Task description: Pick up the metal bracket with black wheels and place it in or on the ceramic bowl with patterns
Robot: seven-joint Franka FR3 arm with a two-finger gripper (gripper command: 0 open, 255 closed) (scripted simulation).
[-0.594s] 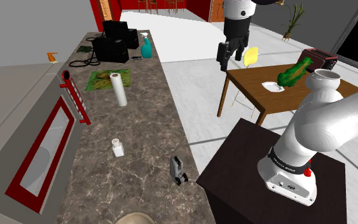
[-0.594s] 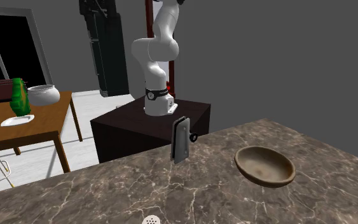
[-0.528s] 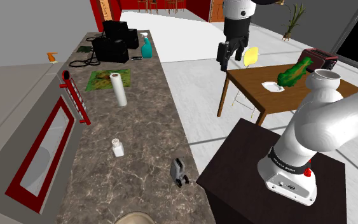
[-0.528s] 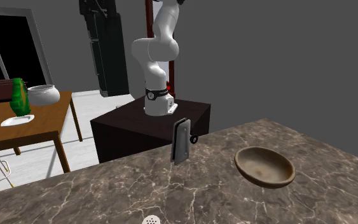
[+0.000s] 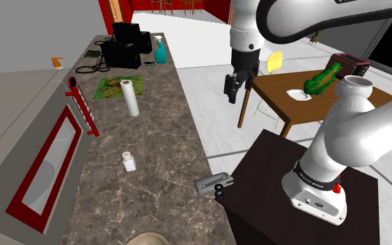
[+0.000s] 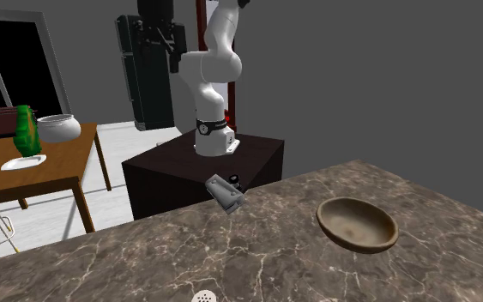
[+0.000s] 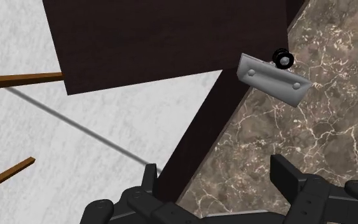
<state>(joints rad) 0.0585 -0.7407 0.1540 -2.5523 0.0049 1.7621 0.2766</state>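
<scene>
Approach, nothing held.
Wide-open hand (image 5: 233,90) hovers well above the bracket (image 5: 213,184) beside the stand (image 5: 271,170); next it must descend and clasp.

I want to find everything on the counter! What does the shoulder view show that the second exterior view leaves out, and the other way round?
The shoulder view adds a white paper towel roll, a blue spray bottle and a green mat farther along the marble counter. The second exterior view adds the inside of the brown bowl, seen whole. Both share the grey bracket with black wheels lying at the counter's edge by the dark stand, the claw up in the air, the white arm and the wooden table.
</scene>
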